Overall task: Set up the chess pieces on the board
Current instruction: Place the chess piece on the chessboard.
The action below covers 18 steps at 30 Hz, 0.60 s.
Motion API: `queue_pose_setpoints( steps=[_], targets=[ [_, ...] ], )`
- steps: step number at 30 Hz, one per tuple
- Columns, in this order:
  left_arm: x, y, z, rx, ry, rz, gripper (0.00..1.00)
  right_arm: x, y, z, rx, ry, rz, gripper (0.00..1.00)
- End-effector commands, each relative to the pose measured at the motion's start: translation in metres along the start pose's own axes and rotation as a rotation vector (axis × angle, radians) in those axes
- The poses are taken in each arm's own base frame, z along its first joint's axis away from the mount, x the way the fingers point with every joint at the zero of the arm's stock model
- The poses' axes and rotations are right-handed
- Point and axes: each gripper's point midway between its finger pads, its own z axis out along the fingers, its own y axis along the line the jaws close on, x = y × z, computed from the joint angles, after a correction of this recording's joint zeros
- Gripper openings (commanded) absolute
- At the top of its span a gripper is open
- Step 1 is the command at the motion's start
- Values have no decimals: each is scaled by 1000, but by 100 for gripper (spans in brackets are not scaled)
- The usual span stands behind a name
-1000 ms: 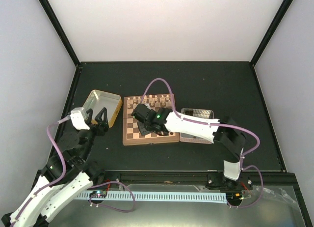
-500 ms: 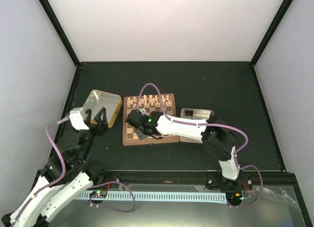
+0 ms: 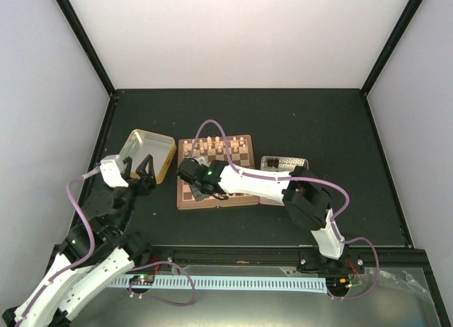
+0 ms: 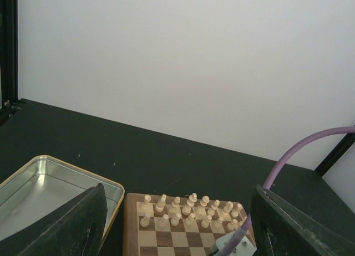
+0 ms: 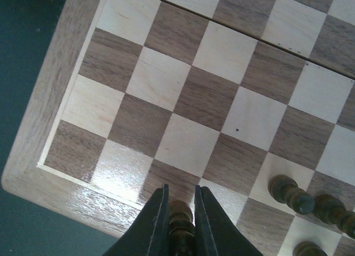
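Right gripper (image 5: 180, 194) is almost shut, with both fingers pinching one dark piece (image 5: 181, 225) near its top. The piece sits upright between the pads. I hold it over the board (image 5: 50, 128) by the near-left corner, above the edge row and a couple of squares in from the rim. I can't tell if its base touches the wood, because my own fingers hide it. More dark chessmen (image 5: 291, 192) stand further along the same edge rows, to the right in my wrist view, well apart from the held one.

Left gripper (image 3: 139, 168) has its jaws spread wide with nothing between them. It hangs over the near edge of the gold tin (image 3: 152, 139), left of the board and apart from it. My left wrist view looks out between the two fingers to the tin and the board's far side.

Pale pieces (image 4: 191, 209) fill two rows along the far side of the board, all upright. The silver tin (image 3: 283, 162) lies right against the board's right rim. There is something dark inside, too small to make out. My right arm reaches across that tin and the board from the right. Everything sits on the black table (image 3: 283, 115).
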Motion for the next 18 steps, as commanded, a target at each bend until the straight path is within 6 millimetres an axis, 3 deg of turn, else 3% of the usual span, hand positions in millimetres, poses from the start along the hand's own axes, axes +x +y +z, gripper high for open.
queue_pose_setpoints(
  steps=[1,6,12,18],
  targets=[
    [-6,3,-3,-14,-13,11,73,-7,6,1,8,-17,5,13],
    [-5,2,-2,-11,-9,12,73,-9,8,3,8,-11,-2,17],
    [-4,0,-1,-6,-5,16,73,-8,9,3,12,4,-17,33],
    [-3,-1,1,-4,1,22,74,-6,11,1,-8,16,-15,33]
  ],
)
